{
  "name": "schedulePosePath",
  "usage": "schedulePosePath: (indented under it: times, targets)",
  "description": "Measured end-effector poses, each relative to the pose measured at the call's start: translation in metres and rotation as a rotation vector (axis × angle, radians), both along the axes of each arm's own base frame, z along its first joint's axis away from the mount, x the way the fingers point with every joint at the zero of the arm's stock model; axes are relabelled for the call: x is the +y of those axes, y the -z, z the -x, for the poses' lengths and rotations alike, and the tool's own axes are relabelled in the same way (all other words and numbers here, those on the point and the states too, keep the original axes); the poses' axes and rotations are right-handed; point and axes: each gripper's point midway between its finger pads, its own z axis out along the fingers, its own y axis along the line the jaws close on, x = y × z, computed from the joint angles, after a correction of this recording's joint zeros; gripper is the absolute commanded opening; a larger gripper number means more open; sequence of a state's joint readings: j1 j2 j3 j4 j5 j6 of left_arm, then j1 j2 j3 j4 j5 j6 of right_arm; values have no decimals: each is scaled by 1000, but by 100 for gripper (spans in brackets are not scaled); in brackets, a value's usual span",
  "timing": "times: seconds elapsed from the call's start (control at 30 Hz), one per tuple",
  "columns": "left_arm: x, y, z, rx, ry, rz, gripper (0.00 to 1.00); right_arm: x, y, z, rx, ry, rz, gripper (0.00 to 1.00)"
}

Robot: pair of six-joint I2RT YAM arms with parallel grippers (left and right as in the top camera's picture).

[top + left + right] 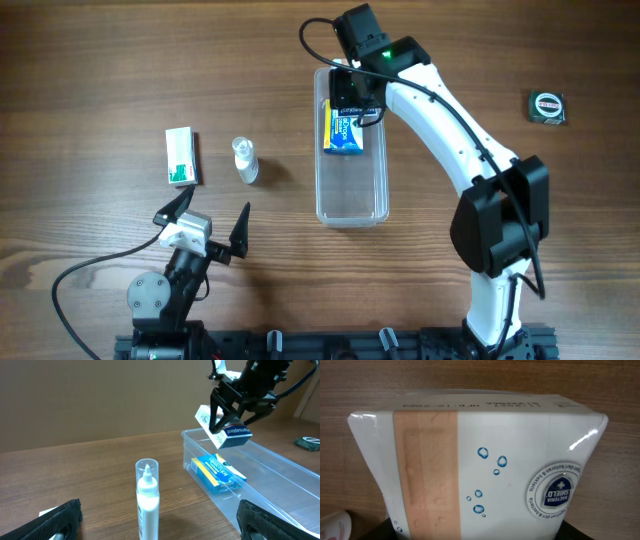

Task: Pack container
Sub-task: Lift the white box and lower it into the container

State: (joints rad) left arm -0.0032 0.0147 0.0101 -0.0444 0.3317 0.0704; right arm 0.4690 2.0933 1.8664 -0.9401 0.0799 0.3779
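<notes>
Overhead, the left hand (pixel 207 222) sat nearest the base on the left, its two fingers (pixel 50 522) spread wide and holding nothing, well above the wooden surface (pixel 90 80). Just beyond it stood a small clear-capped bottle (pixel 244 160) of white liquid, upright, with a green-and-white box (pixel 181 157) lying flat to its left, the two near each other but apart. Right of the bottle lay the container (pixel 350 205), its long side running near to far in the middle of the surface; its near half was bare, and a blue box (pixel 343 135) lay flat inside toward the far half. Over the far end the right hand (pixel 352 95) was clamped on a white box (pixel 225 430), tilted and held above the container, clear of the blue box. That white box filled the right wrist view, showing a plaster strip and printed droplets. Far right, well apart, lay a small dark green box with a round label (pixel 547 105).
</notes>
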Motion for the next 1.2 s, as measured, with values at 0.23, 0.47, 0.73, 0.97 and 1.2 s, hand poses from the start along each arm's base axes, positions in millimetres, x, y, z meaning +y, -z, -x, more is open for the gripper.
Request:
schedulePosePath:
  times: [0.23, 0.47, 0.73, 0.97, 1.2]
  targets:
    - [0, 0, 0, 0, 0, 0, 100, 4, 20, 0, 43, 14, -8, 68]
    - [0, 0, 0, 0, 0, 0, 100, 5, 35, 3, 75, 14, -2, 68]
    - [0, 0, 0, 0, 0, 0, 100, 23, 35, 11, 82, -24, -20, 68]
    - [0, 0, 0, 0, 0, 0, 100, 22, 64, 15, 137, -23, 13, 68]
    - [0, 0, 0, 0, 0, 0, 100, 14, 64, 13, 125, 18, 44, 69]
